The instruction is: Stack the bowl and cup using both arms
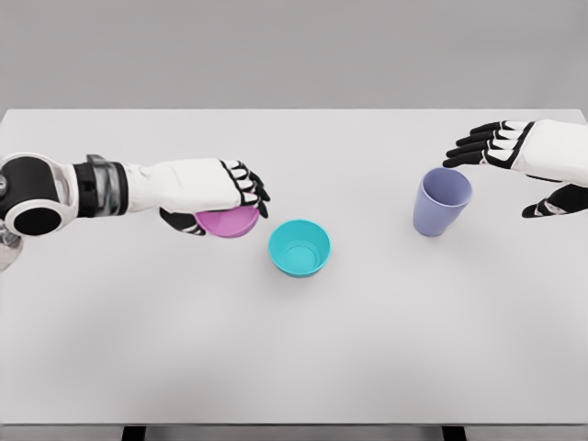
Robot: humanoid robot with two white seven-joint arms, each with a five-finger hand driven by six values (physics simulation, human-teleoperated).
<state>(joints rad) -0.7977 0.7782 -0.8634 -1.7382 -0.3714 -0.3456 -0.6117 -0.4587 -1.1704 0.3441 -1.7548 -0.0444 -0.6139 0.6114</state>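
Note:
My left hand reaches in from the left and its fingers wrap a pink bowl, fingers over the top rim and thumb beneath; the bowl looks tilted and partly hidden by the hand. A teal bowl stands upright on the white table, just right of the pink one, apart from it. A lavender cup stands upright further right. My right hand hovers right of the cup with fingers spread, fingers above its rim level and thumb lower, not touching it.
The white table reaches across the whole view, with a grey wall behind. The table's front edge lies near the bottom of the picture, with dark legs showing below.

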